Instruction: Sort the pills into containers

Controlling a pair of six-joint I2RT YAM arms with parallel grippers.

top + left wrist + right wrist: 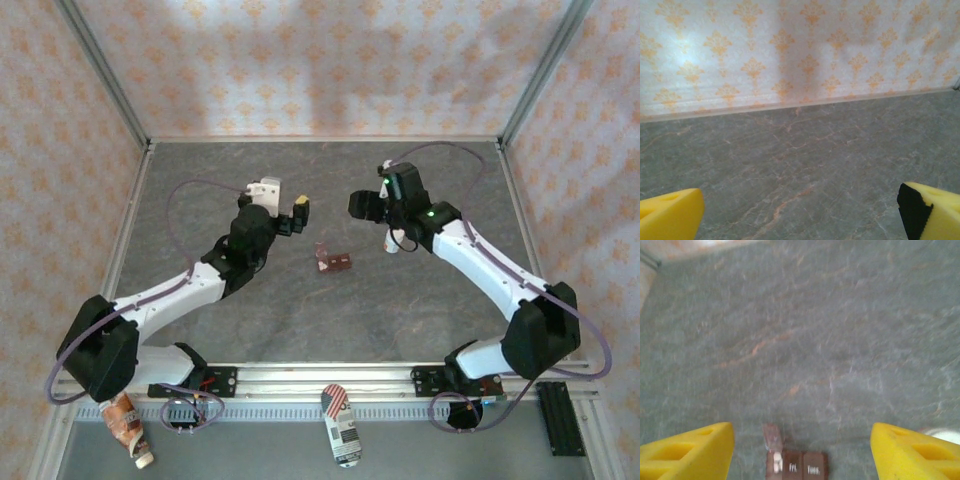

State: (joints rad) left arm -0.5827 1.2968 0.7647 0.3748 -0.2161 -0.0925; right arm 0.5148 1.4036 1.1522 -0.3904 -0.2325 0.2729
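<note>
With the left fingers (667,215) and right fingers (912,450) both spread empty, the containers (333,262), lying on the table (250,320) between them, could be knocked and pills (776,463) spilled if the open lid (771,432) is clipped during approach.

Top external camera is sitting high above and behind the arm bases (185,362), looking down and forward. It is taking in the whole worktop (420,300) and the back wall (320,70).

Left wrist camera is riding the left end effector (298,213), facing almost level across the worktop toward that wall. It is sharing the wall and far worktop with the overhead view.

Right wrist camera is looking steeply down, close in, past the right end effector (802,440). It is sharing the containers (796,466) mid-worktop with the overhead view.
</note>
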